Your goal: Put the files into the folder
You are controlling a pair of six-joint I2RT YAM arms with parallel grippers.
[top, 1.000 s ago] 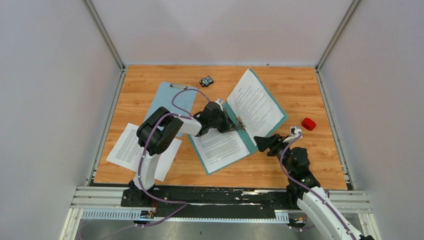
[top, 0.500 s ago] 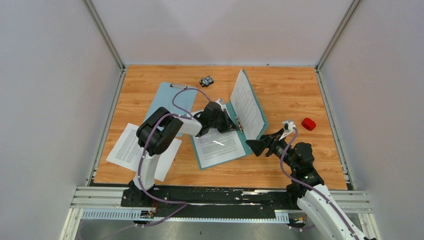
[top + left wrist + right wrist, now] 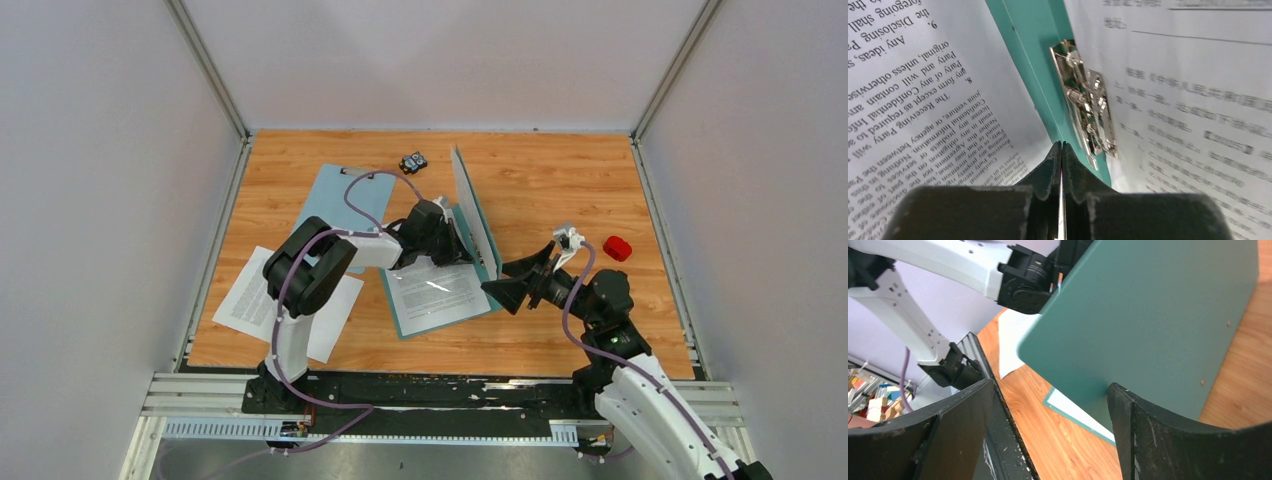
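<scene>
Files printed in black lie loose and overlapping at the far left of the table, near the left arm's base. Behind them a pale blue clipboard lies flat, with a small black object beyond it.

The left arm rises from its base, folds at a raised elbow and reaches rightward, low over the wood, to the folder. The left gripper points down at the hinge. Its fingers are pressed together with nothing visible between them, their tips just beside the metal clip on the teal spine.

The folder sits mid-table. Its left cover lies flat under the flat sheet. Its right cover stands nearly upright, with the upright sheet on its inner face.

The left wrist view shows legible print on the flat sheet: "8.", "9.", "Any ideas", "The Receiving Party", "Confidential Information", "joint venture, or agency between the". The upright sheet's print is too blurred to read.

The right arm leans forward and leftward from its base with the forearm low. The right gripper is spread wide just beside the raised cover's plain outer face; whether a finger touches it cannot be told. A red object lies further right.
</scene>
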